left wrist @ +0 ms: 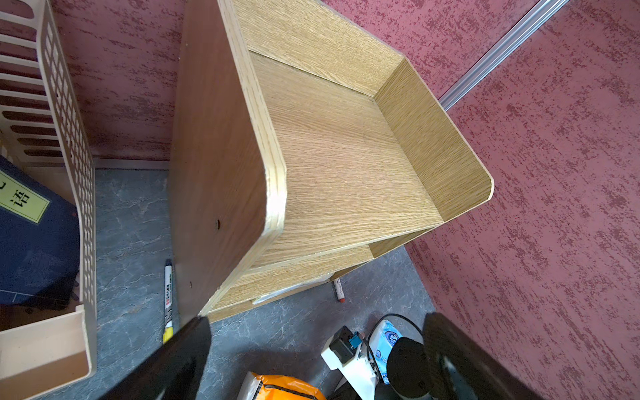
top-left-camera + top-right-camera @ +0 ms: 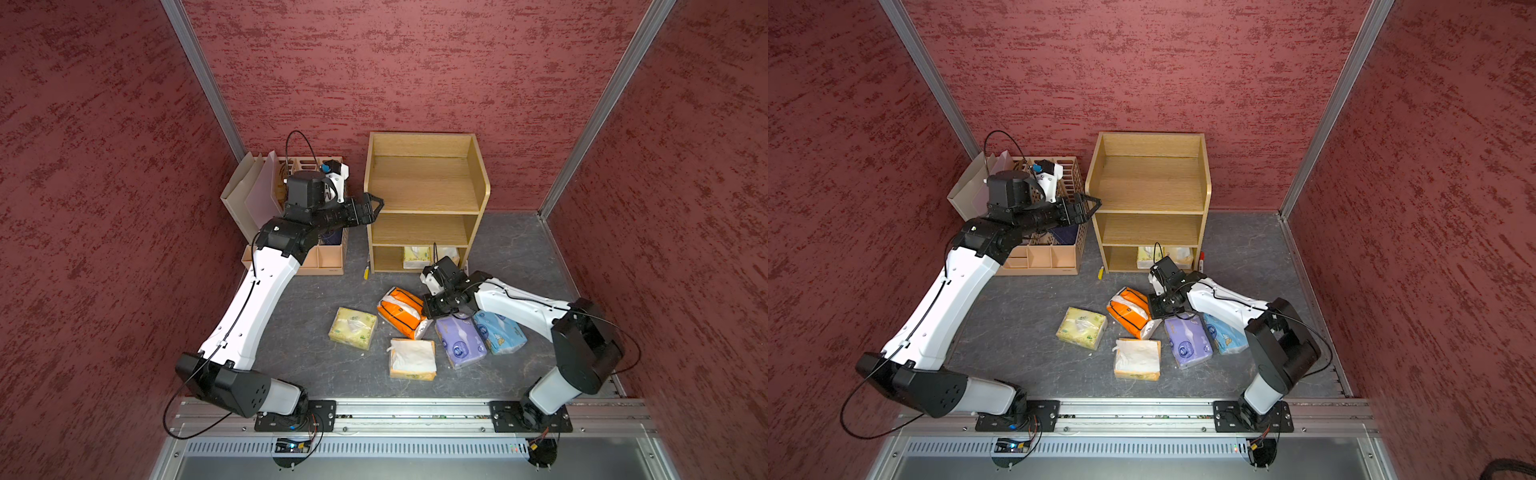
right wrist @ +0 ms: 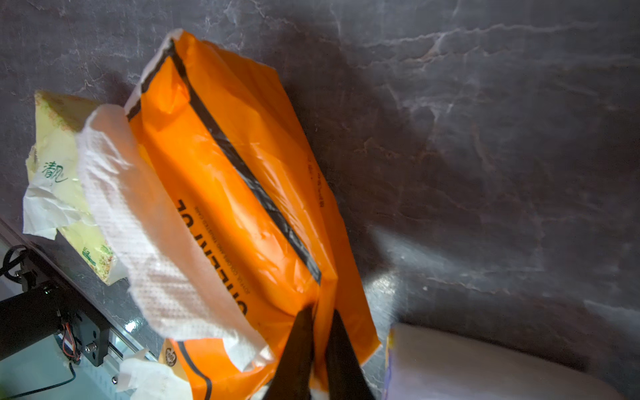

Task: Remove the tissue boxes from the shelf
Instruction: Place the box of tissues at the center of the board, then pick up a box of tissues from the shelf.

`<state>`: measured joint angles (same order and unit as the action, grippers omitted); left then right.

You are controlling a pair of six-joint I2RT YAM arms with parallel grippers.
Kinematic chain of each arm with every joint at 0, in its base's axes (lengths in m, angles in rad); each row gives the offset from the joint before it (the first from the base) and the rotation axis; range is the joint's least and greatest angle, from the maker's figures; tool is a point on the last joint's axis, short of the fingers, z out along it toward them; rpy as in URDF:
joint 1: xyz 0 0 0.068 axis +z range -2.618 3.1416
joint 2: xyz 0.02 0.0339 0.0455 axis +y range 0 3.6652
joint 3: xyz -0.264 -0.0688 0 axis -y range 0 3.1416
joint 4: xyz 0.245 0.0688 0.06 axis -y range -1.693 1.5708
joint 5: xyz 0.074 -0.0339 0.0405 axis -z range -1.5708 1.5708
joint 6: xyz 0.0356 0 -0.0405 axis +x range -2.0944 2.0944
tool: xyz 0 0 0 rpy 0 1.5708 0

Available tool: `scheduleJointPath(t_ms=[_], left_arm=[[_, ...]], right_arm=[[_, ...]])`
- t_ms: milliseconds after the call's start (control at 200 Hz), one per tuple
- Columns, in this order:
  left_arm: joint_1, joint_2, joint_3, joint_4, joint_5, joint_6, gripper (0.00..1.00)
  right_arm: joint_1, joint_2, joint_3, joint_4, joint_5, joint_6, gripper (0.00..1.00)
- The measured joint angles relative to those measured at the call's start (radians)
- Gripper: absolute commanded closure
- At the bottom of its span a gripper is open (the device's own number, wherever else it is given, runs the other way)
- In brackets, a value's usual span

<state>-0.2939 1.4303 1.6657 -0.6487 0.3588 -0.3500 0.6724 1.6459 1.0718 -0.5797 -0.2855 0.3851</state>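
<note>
Orange tissue pack [image 2: 397, 313] lies at 6 o'clock of shelf [image 2: 424, 187], wrapper pinched by right gripper [image 3: 321, 310]; left gripper [image 2: 376, 205], at 9 o'clock, stands open.

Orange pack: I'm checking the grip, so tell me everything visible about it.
The orange pack is a soft, glossy plastic-film brick with black lines and lettering, opened, with white tissue spilling from one side. It lies slanted on the grey table. The right gripper pinches its crumpled end fold between its jaws.
</note>
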Motion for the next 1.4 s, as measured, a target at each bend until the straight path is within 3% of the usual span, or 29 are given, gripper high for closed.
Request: scheduleJointPath(t_ms=[70, 150, 210, 416, 576, 691, 802, 997, 1167, 1398], left_arm=[[0.000, 0.000, 0.000, 0.000, 0.000, 0.000, 0.00], [0.000, 0.000, 0.000, 0.000, 0.000, 0.000, 0.00], [0.000, 0.000, 0.000, 0.000, 0.000, 0.000, 0.00], [0.002, 0.000, -0.013, 0.010, 0.000, 0.000, 0.00], [0.004, 0.004, -0.018, 0.020, 0.003, 0.000, 0.00], [0.004, 0.016, -0.018, 0.023, 0.008, 0.000, 0.00], [0.004, 0.039, -0.016, 0.026, 0.017, 0.000, 0.00], [0.003, 0.057, -0.016, 0.029, 0.029, -0.001, 0.00], [0.002, 0.057, -0.014, 0.039, 0.030, -0.003, 0.00], [-0.007, 0.057, -0.014, 0.043, 0.032, -0.013, 0.00]], right_arm=[[0.011, 0.018, 0.012, 0.004, -0.009, 0.009, 0.82], [0.021, 0.031, 0.029, 0.011, -0.014, 0.026, 0.54], [0.024, 0.031, 0.040, 0.019, -0.013, 0.049, 0.45], [0.024, -0.103, 0.002, 0.061, 0.120, 0.142, 0.37], [-0.017, -0.377, -0.180, 0.181, 0.218, 0.344, 0.34], [-0.042, -0.437, -0.339, 0.349, 0.251, 0.514, 0.34], [-0.047, -0.359, -0.426, 0.491, 0.275, 0.666, 0.34], [-0.047, -0.146, -0.396, 0.769, 0.318, 0.866, 0.32], [-0.047, 0.010, -0.387, 1.031, 0.373, 1.001, 0.32], [-0.047, 0.138, -0.356, 1.183, 0.433, 1.112, 0.32]])
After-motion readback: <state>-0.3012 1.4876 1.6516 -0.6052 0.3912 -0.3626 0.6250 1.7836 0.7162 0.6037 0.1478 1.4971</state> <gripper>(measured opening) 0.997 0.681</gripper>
